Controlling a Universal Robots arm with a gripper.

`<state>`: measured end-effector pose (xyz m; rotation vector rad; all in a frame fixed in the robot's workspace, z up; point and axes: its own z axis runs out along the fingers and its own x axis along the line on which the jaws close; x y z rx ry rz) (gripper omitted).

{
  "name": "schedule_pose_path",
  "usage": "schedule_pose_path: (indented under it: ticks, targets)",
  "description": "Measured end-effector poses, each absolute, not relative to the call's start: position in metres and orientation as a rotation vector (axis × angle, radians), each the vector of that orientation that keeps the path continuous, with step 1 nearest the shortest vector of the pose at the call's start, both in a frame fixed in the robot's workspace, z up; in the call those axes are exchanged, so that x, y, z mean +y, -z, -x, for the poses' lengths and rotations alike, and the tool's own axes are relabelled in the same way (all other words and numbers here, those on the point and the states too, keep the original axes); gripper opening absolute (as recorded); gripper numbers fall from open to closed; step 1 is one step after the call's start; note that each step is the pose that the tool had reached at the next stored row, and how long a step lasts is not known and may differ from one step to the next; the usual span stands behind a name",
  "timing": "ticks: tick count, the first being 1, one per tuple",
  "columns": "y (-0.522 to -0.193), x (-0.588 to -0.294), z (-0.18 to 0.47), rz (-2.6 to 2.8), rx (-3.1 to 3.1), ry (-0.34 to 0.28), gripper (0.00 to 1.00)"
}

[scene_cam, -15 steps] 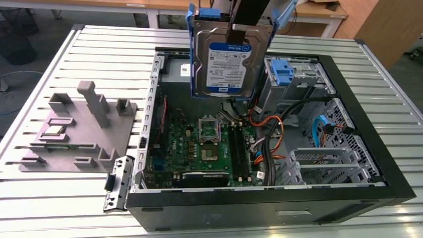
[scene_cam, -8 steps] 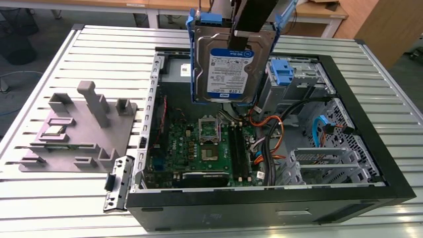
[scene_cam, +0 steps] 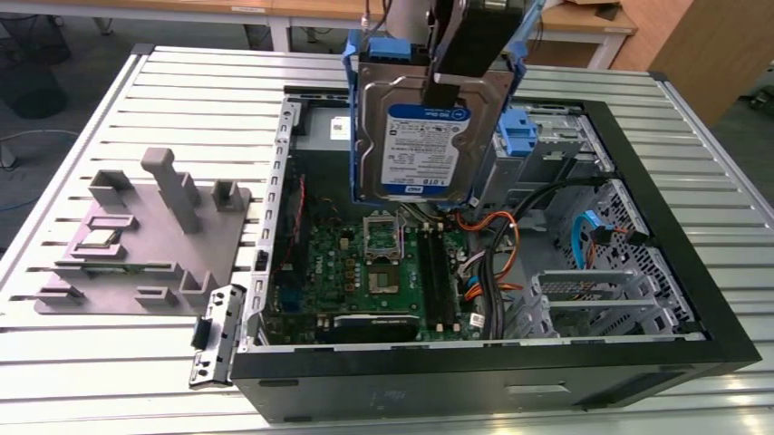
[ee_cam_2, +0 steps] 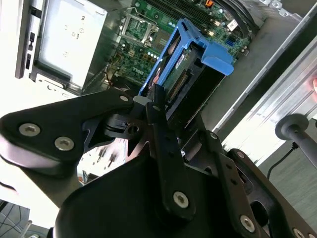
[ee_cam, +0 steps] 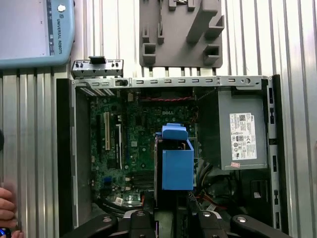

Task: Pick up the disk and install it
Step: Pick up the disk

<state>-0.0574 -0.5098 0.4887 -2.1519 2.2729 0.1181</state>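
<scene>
The disk (scene_cam: 418,140) is a silver hard drive with a white-and-blue label and blue side rails. It hangs upright above the open computer case (scene_cam: 677,263), over the motherboard (scene_cam: 362,272). My gripper (scene_cam: 443,86) is shut on it from above, one black finger lying across its labelled face. In the second wrist view the disk (ee_cam_2: 190,69) sticks out past the fingers (ee_cam_2: 157,99), edge-on. In the first wrist view the disk (ee_cam: 177,166) hovers over the board just beyond my gripper (ee_cam: 171,218).
A grey power supply (ee_cam: 242,131) fills one end of the case. A blue latch piece (scene_cam: 517,136) stands by the drive bay, with cables (scene_cam: 508,231) beside it. A grey fixture block (scene_cam: 145,236) lies on the slatted table at the exterior view's left. A person's hand (ee_cam: 5,206) rests at the table edge.
</scene>
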Motion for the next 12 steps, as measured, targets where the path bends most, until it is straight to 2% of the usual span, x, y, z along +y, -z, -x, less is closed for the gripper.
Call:
schedule_pose_path:
  ticks: [12]
  targets:
    - [-0.4887, -0.5177, 0.0564, 2.152, 2.273, -0.118, 0.35]
